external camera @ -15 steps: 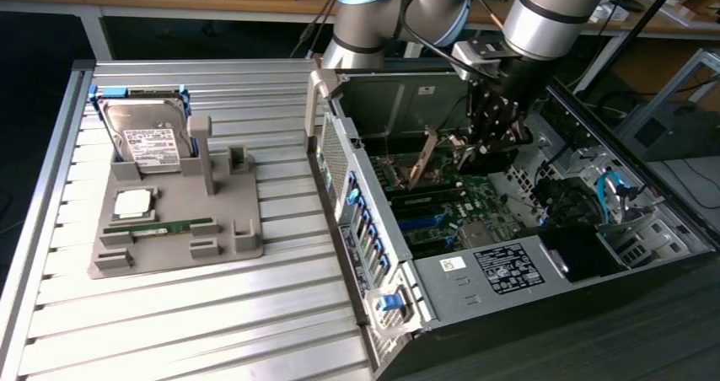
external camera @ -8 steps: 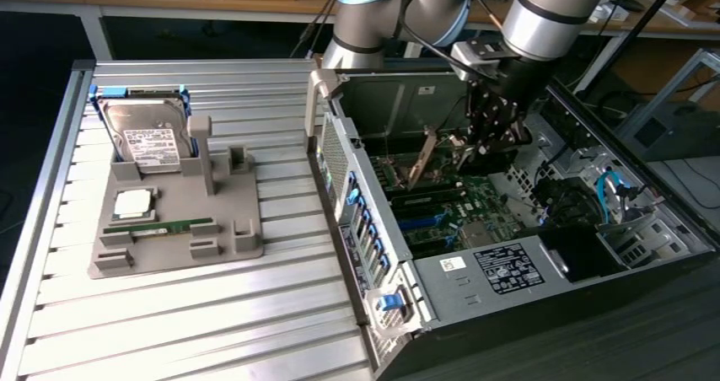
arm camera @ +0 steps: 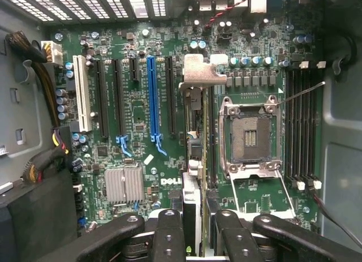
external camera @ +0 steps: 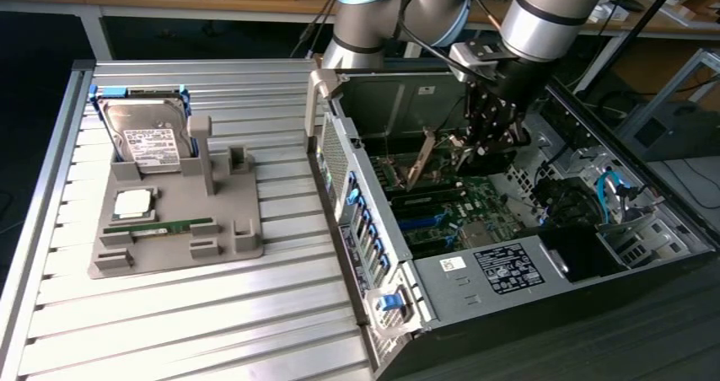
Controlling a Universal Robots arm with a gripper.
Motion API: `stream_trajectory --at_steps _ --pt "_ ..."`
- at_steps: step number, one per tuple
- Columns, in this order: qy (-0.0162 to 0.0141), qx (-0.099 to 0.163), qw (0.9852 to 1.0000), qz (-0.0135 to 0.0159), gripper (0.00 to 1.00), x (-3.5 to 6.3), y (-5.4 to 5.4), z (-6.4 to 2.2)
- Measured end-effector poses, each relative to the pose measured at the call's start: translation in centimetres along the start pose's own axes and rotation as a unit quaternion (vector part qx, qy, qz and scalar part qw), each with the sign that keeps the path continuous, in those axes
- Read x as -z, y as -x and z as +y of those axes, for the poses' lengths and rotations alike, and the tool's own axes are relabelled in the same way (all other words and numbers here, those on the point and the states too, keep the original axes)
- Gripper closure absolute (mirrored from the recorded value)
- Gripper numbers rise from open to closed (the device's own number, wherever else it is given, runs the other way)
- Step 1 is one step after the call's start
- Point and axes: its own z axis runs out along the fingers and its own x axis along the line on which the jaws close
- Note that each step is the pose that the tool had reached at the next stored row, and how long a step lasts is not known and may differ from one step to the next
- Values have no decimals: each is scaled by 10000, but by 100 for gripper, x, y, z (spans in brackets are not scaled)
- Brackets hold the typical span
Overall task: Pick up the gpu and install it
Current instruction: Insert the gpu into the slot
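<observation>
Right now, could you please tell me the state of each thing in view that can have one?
Thin dark gpu card with pale metal bracket: gripped edge-on, held above the green motherboard.
Black robot hand: shut on the gpu.
Black computer case: side open, lying flat.
Silver CPU socket: empty.
Boxy silver hard drive: standing upright in the grey holder.

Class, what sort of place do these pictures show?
Probably a robotics lab bench for computer assembly: an open PC case, a grey parts fixture holding a hard drive, and the gripper holding the gpu above the motherboard.
</observation>
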Motion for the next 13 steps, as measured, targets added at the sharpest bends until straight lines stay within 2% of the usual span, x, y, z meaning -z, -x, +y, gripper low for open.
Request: stream_trajectory --at_steps 13 --pt "0 0 10000 0 73 -7 -10 21"
